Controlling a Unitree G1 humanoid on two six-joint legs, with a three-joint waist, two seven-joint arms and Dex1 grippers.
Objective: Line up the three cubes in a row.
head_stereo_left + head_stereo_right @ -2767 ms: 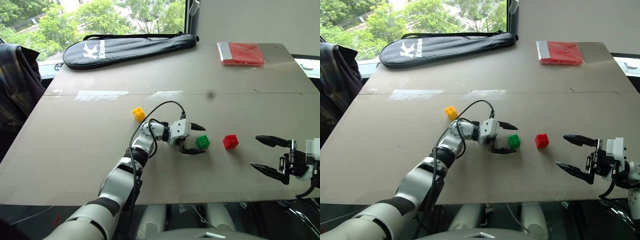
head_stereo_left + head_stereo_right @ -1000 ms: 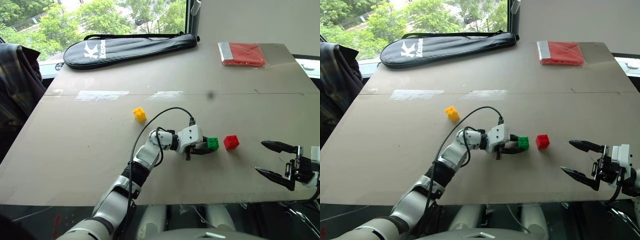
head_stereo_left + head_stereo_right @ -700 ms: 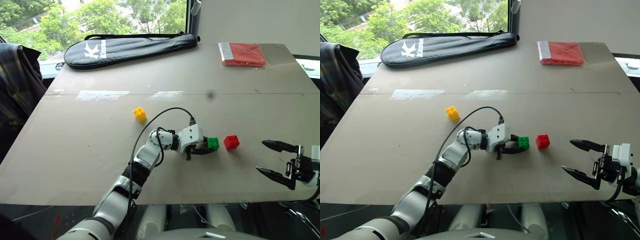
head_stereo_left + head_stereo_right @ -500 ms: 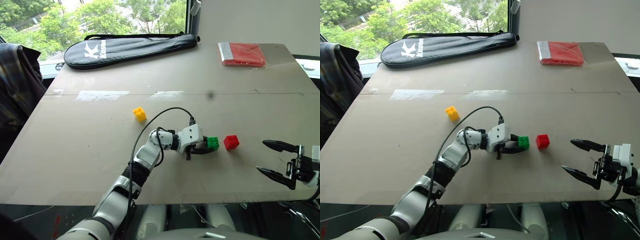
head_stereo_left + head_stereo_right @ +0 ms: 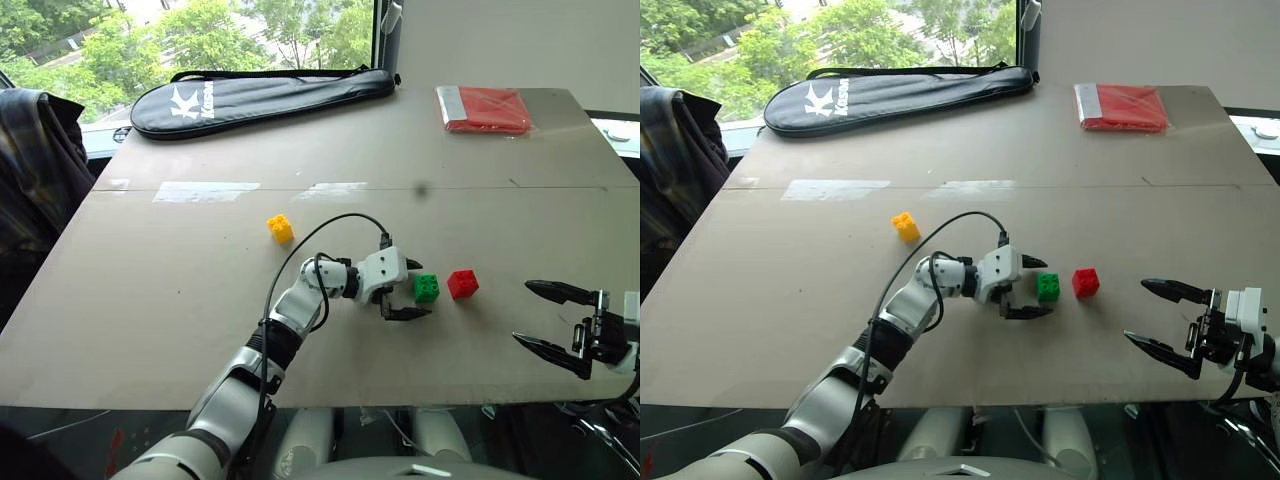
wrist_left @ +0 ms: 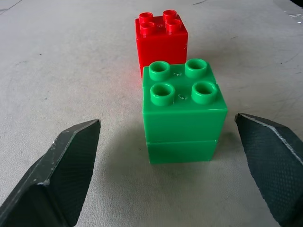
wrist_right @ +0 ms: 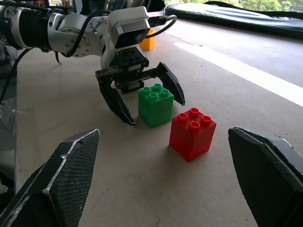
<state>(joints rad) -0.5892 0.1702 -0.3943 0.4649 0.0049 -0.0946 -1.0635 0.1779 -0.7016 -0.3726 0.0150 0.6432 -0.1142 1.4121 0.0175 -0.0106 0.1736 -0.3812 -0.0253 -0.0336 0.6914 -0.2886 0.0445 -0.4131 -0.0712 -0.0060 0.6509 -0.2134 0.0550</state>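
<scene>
left gripper (image 5: pixel 412 289): jaws spread around green cube (image 5: pixel 426 288), not touching
right gripper (image 5: pixel 540 318): jaws apart, empty
red cube (image 5: pixel 462 284): just beside green

Glossy plastic green cube (image 6: pixel 184 111), matt table (image 6: pixel 57 71)

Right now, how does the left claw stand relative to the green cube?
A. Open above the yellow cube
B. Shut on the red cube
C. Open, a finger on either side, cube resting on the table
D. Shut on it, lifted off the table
C: the left claw is open, its fingers clear of the green cube, which sits on the table.
</scene>
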